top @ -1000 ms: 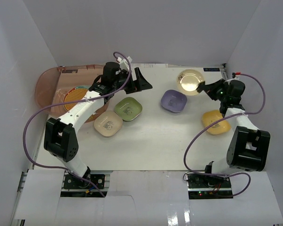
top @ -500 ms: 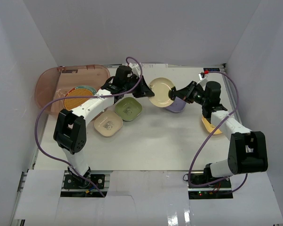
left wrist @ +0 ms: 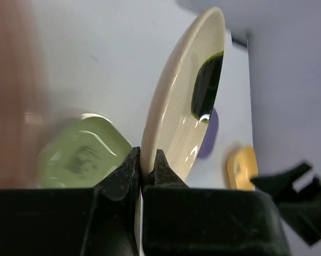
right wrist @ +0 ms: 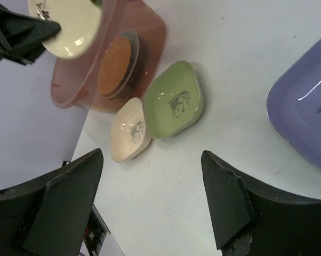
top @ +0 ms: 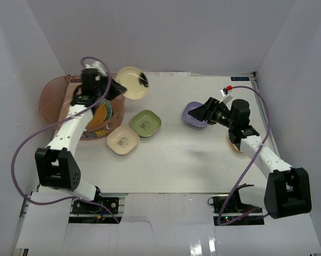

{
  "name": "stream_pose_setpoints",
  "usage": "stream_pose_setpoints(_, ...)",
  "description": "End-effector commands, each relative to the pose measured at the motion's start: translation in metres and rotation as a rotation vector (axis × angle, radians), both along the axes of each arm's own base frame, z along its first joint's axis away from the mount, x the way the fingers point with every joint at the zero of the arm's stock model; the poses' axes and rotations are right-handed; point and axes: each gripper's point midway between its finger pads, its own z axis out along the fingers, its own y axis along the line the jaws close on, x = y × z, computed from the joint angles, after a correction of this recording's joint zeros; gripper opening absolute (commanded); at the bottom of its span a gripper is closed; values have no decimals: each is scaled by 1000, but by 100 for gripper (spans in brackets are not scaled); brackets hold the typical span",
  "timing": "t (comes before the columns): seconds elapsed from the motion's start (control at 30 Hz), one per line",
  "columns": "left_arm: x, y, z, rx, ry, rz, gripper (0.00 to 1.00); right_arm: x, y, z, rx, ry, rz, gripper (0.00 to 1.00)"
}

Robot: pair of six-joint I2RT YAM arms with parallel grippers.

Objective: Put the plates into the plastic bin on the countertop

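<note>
One cream plate (left wrist: pixel 177 120), rim pinched in the left gripper (left wrist: pixel 146 166), hangs beside the plastic bin (top: pixel 53 89); next: carry over, release. Right gripper (right wrist: pixel 151 176) gapes empty

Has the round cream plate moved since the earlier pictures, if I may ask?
Yes, the cream plate moved left, from right of the lavender dish to beside the plastic bin.

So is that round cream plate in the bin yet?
Not yet. The left gripper pinches the cream plate by its rim, held tilted in the air beside the bin.
</note>
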Motion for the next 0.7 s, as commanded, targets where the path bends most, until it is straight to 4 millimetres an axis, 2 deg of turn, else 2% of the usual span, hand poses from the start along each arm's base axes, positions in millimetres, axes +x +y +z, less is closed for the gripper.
stream_pose_setpoints(0.0,0,108,56,-56,-114,326,0,-19,-2,-3,-61,-42,19,80)
stream_pose_setpoints(0.03,-7,130,54,-47,-117,413,0,-23,-2,-7,-70,-39,18,80)
stream_pose_setpoints(0.07,-8,168,51,-40,-110,519,0,-28,-1,-17,-79,-23,26,79)
stream_pose_setpoints(0.17,-19,216,33,-16,-64,669,0,-40,2,-27,-90,-8,44,79)
stream_pose_setpoints(0.23,-22,231,23,4,-39,714,0,-43,4,-32,-103,-8,56,79)
stream_pose_setpoints(0.27,-21,242,9,35,-10,742,0,-47,5,-37,-113,3,65,79)
stream_pose_setpoints(0.33,-18,248,-6,48,39,744,2,-49,3,-41,-135,-2,56,79)
stream_pose_setpoints(0.37,-13,250,-21,63,90,740,2,-52,1,-46,-143,3,52,78)
stream_pose_setpoints(0.5,-8,256,-57,96,186,743,4,-60,-4,-54,-178,1,49,78)
stream_pose_setpoints(0.6,-10,257,-76,112,229,745,4,-64,-8,-58,-198,2,42,78)
stream_pose_setpoints(0.67,-12,258,-80,117,237,755,5,-65,-10,-59,-212,-4,43,78)
